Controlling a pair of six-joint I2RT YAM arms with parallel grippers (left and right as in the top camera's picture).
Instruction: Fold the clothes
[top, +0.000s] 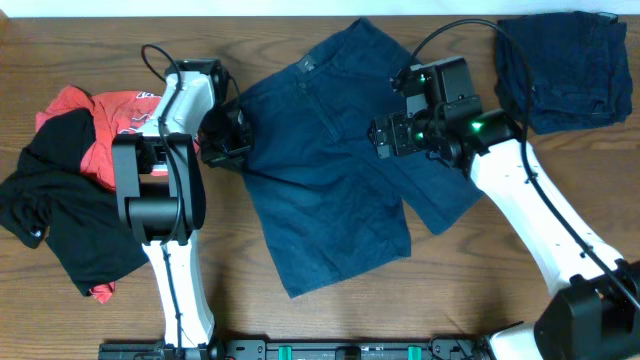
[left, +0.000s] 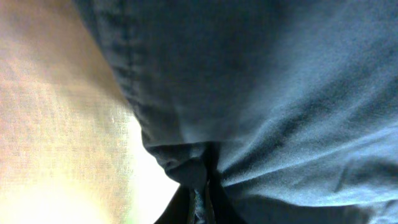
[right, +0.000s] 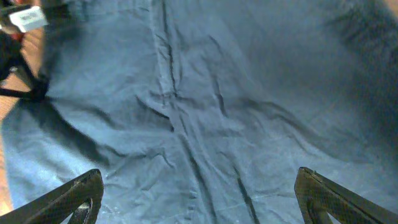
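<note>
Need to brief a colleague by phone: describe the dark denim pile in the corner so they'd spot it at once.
Look to the far right corner of the wooden table, beyond the right arm. The navy denim pile lies there alone, bunched compactly, unlike the denim shorts spread flat mid-table and the red T-shirt and black garment heaped at the left.

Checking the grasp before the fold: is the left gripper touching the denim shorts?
Touching. In the left wrist view the left gripper pinches a bunched edge of the denim shorts.
</note>
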